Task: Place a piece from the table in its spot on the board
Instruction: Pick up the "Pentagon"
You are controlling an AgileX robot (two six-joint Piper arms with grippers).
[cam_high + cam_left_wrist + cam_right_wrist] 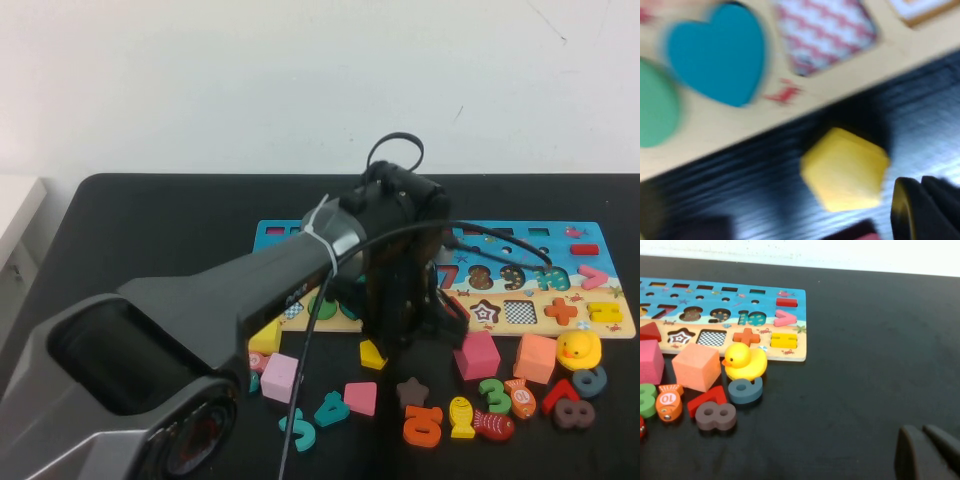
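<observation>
Pentagon block point(845, 170), yellow, looks light and rigid; I don't grip it yet. Left gripper point(405, 335) above it and right gripper point(927, 452) aside; both are nearly shut.

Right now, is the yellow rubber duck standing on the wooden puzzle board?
No, the yellow rubber duck stands on the black table, just beside the edge of the wooden puzzle board, next to an orange cube.

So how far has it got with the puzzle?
Some pieces, like the blue heart, already sit in the board. The left gripper hangs just over a yellow block beside the board, nothing gripped yet. The right gripper waits aside. Many loose pieces, like the pink cube, remain.
</observation>
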